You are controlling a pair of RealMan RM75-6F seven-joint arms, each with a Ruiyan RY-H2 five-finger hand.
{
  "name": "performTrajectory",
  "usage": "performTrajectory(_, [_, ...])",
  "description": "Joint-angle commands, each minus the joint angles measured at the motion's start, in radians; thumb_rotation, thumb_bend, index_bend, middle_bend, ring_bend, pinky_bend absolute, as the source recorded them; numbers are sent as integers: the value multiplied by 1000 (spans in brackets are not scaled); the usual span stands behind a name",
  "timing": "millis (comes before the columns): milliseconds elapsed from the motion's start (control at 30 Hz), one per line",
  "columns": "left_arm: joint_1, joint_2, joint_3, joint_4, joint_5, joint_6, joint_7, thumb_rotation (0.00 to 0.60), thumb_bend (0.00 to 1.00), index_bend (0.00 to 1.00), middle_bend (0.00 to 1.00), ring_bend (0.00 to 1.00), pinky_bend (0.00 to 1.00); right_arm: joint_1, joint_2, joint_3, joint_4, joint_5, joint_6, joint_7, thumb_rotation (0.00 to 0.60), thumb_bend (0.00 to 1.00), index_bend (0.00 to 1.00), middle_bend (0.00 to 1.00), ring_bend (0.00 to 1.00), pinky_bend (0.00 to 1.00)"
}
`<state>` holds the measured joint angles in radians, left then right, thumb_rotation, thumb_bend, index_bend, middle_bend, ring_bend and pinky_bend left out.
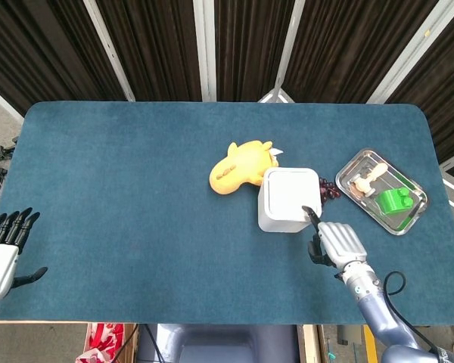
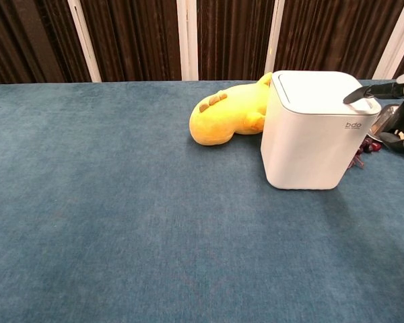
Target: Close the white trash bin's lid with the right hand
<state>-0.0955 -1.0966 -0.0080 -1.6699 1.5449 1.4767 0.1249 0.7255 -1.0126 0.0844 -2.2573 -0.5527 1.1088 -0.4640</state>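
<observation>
The white trash bin stands right of the table's middle with its lid flat and flush on top. My right hand is at the bin's near right corner, holding nothing. One dark fingertip presses on the lid's corner. My left hand hangs open off the table's near left edge, fingers spread, and shows only in the head view.
A yellow plush toy lies against the bin's far left side. Dark grapes sit between the bin and a metal tray that holds a green block and a small beige figure.
</observation>
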Motion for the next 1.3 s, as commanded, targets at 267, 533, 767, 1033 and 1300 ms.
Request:
performTrajectory(267, [3,-1,1,2,9,12,1,600,0,0,0,0,0,-2,6,-13,-9,0,13,-1,600,650,70,747,795,759])
performTrajectory(533, [4,-4,-3,9,3,13,1,600,0,0,0,0,0,-64,21,28,-5,-288,172,25,600,650,9,714,712,691])
performTrajectory(767, [5,-5,-2,9,8,16,3,600,0,0,0,0,0,-194,20,-77,89,-626,304,17,600,410,0,158,112,171])
performTrajectory(1033, [15,-10,4,13,27,39,20,600,0,0,0,0,0,-390,-11,-238,333,-839,393,143,600,341,0,0,0,0])
performTrajectory(1300, [16,-20,3,11,29,43,33,600,0,0,0,0,0,-509,-93,-256,579,-937,486,253,600,340,0,0,0,0])
